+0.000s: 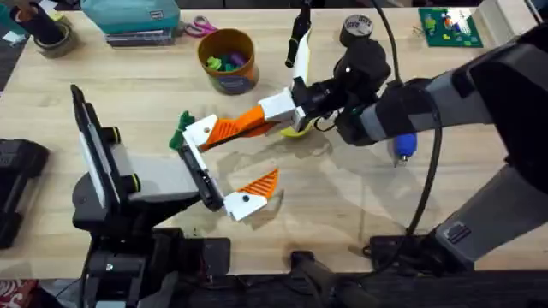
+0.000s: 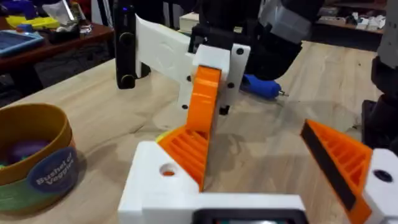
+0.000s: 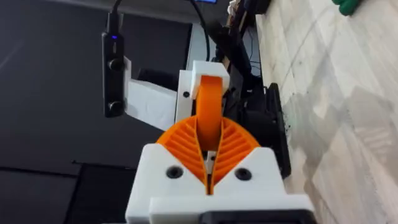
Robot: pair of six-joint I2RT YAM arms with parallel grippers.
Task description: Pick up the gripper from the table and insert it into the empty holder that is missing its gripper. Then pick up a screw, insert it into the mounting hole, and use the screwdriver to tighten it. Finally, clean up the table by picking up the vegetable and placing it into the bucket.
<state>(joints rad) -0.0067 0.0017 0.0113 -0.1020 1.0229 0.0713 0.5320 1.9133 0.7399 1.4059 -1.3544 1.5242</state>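
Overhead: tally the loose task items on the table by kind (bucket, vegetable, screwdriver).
bucket: 1
vegetable: 1
screwdriver: 1
Total: 3

Bright even light, soft shadows on table (image 1: 360,205); near edges blurred

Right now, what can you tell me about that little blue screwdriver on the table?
The screwdriver is a blue, pen-shaped tool that looks like plastic, with a thin metal tip. It lies flat on the light wooden table, just behind the right arm's white and orange gripper, and the arm hides most of its body. From overhead, its blue end pokes out beside the arm's grey sleeve. No fingers hold it.
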